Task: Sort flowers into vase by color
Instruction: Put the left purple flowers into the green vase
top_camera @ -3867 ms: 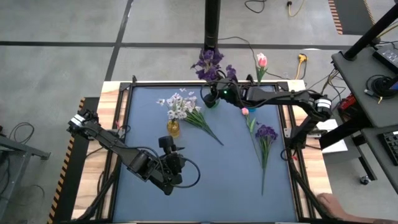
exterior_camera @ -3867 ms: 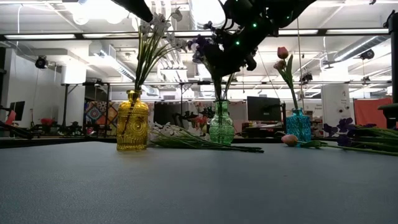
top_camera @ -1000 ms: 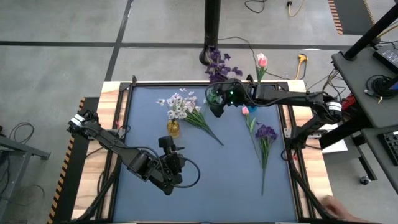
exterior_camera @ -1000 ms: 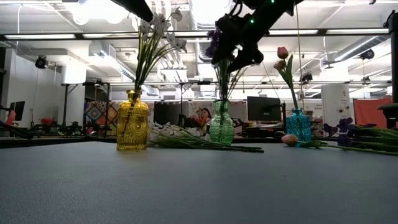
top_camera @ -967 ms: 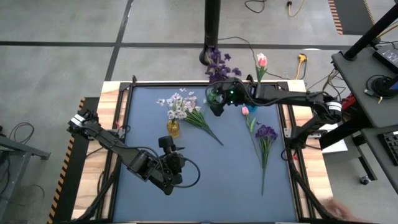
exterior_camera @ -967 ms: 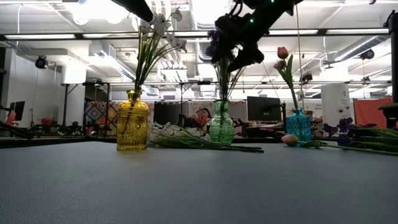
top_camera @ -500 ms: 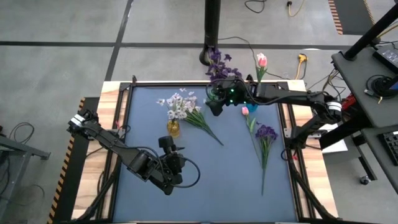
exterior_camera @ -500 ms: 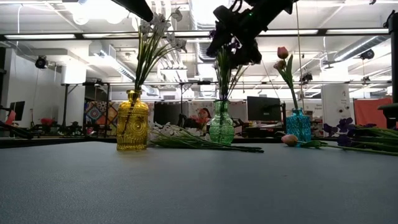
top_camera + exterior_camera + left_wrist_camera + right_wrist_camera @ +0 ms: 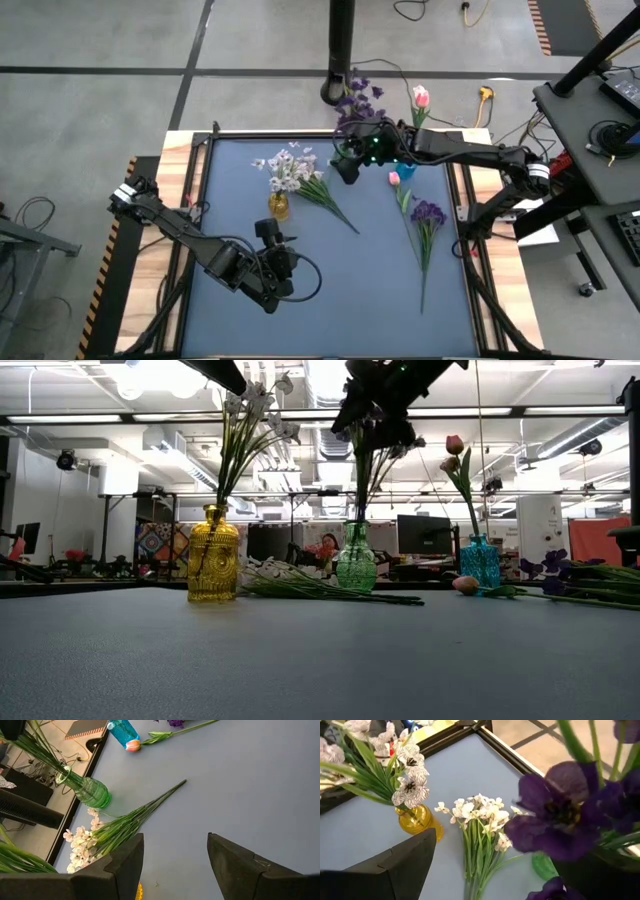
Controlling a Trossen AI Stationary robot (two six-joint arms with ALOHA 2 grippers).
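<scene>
Overhead and table-level views of a flower-sorting table [image 9: 240, 200]. The right gripper [image 9: 345, 165] is hovering over the green vase [image 9: 356, 560] at the mat's 12 o'clock edge, its fingers standing wide apart and grasping nothing, with purple blossoms [image 9: 560, 815] crowding the space just ahead of them. The purple flowers [image 9: 352, 100] are standing in the green vase, stems upright and heads leaning outward past the table's 12 o'clock edge. The left gripper [image 9: 275, 270] is waiting near 7 o'clock, its fingers [image 9: 125, 865] parted and empty above the bare mat.

The yellow vase [image 9: 278, 206] is sitting at about 10 o'clock of the mat's centre and holding white blossoms [image 9: 250, 405]. 1 loose white spray [image 9: 310, 185] is lying flat between the yellow and green vases, stems pointing toward 4 o'clock. The blue vase [image 9: 480, 563] is standing near 1 o'clock with 1 pink tulip [image 9: 421, 97] in it. A second pink bud [image 9: 394, 178] is lying on the mat just beside the blue vase, and a loose purple sprig [image 9: 428, 213] is lying at 3 o'clock, its stem trailing toward 6 o'clock.
</scene>
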